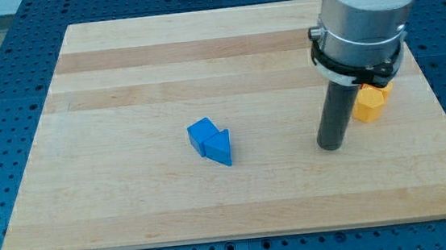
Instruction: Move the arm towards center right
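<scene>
My tip (332, 144) is down on the desk (121, 69), right of centre, pushing nothing; there's no hand to open or clench. Yellow block (368, 104) sits just up-right of it, blue blocks (211, 141) well left. Centre right lies rightward, past the yellow one.

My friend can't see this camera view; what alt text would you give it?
A robot arm's dark rod stands on a wooden board, my tip resting just left of a yellow block near the board's right side. Two blue blocks sit touching each other near the board's middle, well left of the tip.
</scene>
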`<act>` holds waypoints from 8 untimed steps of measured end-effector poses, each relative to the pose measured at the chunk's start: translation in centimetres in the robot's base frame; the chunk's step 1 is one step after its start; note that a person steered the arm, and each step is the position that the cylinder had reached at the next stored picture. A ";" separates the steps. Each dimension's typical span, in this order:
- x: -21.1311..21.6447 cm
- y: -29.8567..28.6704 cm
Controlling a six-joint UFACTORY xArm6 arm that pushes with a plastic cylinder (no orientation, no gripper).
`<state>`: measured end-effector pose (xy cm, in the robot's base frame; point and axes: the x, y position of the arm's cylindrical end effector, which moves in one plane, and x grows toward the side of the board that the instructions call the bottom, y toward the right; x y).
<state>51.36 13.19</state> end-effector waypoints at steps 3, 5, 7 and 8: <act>0.1 14.3; -3.1 17.0; -5.3 16.6; -5.3 16.4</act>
